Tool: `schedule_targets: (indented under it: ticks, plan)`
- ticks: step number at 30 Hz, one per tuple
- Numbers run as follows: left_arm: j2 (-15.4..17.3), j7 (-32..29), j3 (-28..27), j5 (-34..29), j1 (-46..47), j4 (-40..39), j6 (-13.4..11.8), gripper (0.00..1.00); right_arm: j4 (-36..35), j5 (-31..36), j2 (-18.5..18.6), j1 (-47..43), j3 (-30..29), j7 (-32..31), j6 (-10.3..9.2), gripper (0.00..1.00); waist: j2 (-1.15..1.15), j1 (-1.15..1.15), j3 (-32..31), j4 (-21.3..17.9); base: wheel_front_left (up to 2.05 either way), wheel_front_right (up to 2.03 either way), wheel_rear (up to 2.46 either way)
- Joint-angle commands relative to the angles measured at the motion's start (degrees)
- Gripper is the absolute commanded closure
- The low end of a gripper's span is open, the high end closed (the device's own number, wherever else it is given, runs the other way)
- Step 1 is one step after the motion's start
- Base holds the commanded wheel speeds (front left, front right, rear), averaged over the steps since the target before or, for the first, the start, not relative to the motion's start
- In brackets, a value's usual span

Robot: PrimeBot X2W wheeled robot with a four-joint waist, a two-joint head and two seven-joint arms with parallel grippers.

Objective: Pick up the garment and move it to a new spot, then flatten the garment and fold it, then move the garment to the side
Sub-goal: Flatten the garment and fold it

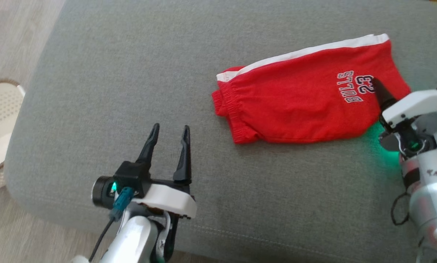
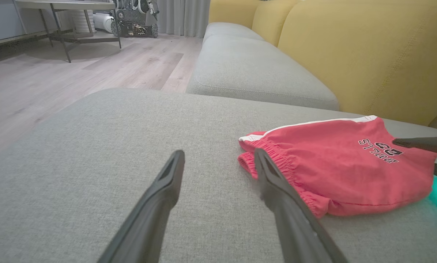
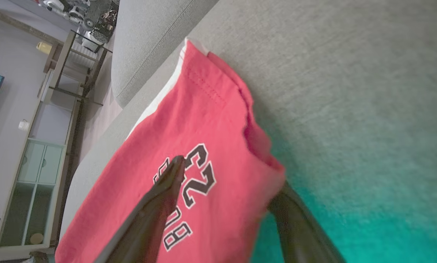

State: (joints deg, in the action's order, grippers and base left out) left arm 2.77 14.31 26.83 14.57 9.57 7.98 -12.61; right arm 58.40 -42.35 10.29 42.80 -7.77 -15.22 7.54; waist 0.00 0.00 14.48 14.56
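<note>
Grey fabric sofa seat [image 1: 130,84], yellow back cushions [image 2: 368,54] behind, pale wood floor [image 2: 57,80], dark-legged table [image 2: 66,5], grey curtain [image 2: 183,16], cream perforated basket [image 1: 0,106] on floor

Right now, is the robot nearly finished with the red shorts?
Nearly, it seems. Done: the red shorts lie folded flat on the grey cushion. In hand: the right gripper straddles their printed end, jaws apart, not yet gripping. To do: moving them to the side. The left gripper hovers open.

The head camera looked steeply down on the grey cushion [image 1: 130,73]. The 2 wrist cameras sat low and close, sharing the red shorts [image 1: 298,106] with it.
</note>
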Motion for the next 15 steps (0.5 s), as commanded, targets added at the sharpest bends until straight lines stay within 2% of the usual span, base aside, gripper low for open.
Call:
schedule_targets:
  ticks: [1, 2, 3, 4, 5, 9, 15]
  plan:
    - [0.11, 0.69, -1.61, 0.40, 2.27, -1.98, -0.37, 0.00, -0.47, 0.31, -0.16, 0.61, 1.34, -0.59, -0.05, 0.00, 0.00, 0.00, 0.39, 0.41, 0.00, 0.00, 0.00]
    - [0.11, 0.69, -1.41, 0.51, 2.45, -1.96, -0.48, 0.00, 0.05, 0.52, -0.17, 1.08, 1.60, -0.64, -0.05, 0.00, 0.00, 0.00, 0.48, 0.55, 0.00, 0.00, 0.00]
    - [0.11, 0.69, -1.23, 0.62, 2.61, -1.92, -0.58, 0.00, 0.54, 0.67, -0.15, 1.49, 1.85, -0.77, -0.05, 0.12, 0.00, 0.00, 0.56, 0.67, 0.00, 0.00, 0.00]
    - [0.11, 0.69, -1.09, 0.71, 2.75, -1.88, -0.69, 0.00, 0.89, 0.80, -0.07, 1.86, 2.11, -0.77, -0.05, 0.64, 0.00, 0.00, 0.64, 0.76, 0.00, 0.00, 0.00]
    - [0.11, 0.69, -0.98, 0.81, 2.88, -1.85, -0.81, 0.00, 0.99, 0.87, -0.03, 2.18, 2.39, -0.53, -0.05, 1.00, 0.00, 0.00, 0.66, 0.82, 0.00, 0.00, 0.00]
    - [0.11, 0.69, -1.11, 1.01, 2.82, -1.41, -1.17, 0.00, 0.13, 0.44, -0.49, 2.18, 3.74, 1.69, -0.05, 1.00, 0.00, 0.00, -0.21, 0.23, 0.00, 0.00, 0.00]
    - [0.11, 0.69, -2.12, 0.74, 2.14, -0.71, -0.67, 0.00, -2.51, -2.08, -0.76, -0.84, 4.00, 8.69, -0.05, 1.00, 0.00, 0.00, -3.17, -1.97, 0.00, 0.00, 0.00]
